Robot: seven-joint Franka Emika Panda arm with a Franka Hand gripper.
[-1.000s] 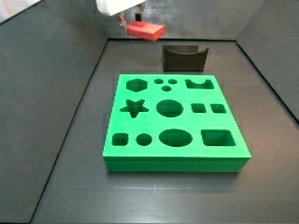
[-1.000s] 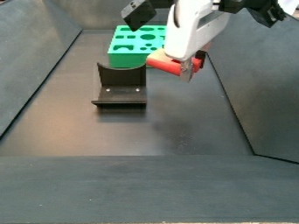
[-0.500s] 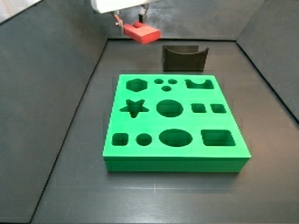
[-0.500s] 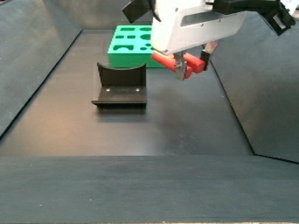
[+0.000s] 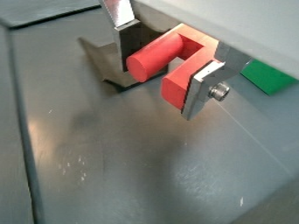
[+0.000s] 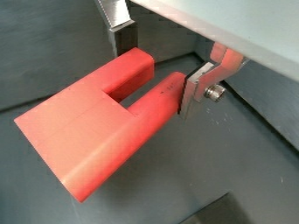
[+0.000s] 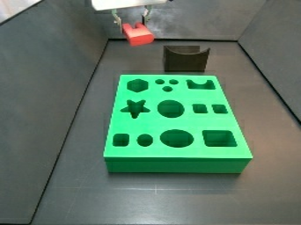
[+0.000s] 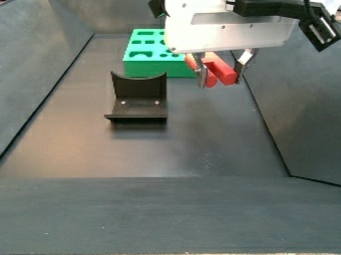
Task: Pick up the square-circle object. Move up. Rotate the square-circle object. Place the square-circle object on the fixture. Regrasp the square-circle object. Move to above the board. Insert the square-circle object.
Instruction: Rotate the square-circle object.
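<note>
My gripper (image 7: 135,25) hangs in the air at the back of the workspace, shut on the red square-circle object (image 7: 137,35). In both wrist views the silver fingers (image 5: 205,87) clamp the red object (image 5: 158,59) from two sides; its round leg and square leg stick out with the notch between them (image 6: 100,131). In a side view the gripper (image 8: 217,62) holds the object (image 8: 220,71) above the floor, to the right of the dark fixture (image 8: 138,98). The fixture (image 7: 185,58) stands empty behind the green board (image 7: 177,119). The board's holes are empty.
Dark walls enclose the floor on the left, right and back (image 7: 70,79). The board's near end (image 8: 154,52) lies behind the fixture in a side view. A corner of the board (image 5: 271,77) and the fixture (image 5: 114,66) show in a wrist view.
The gripper has turned about its axis with the red object, which now shows end-on and narrower in a side view. It has not shifted; the board and fixture have not moved.
</note>
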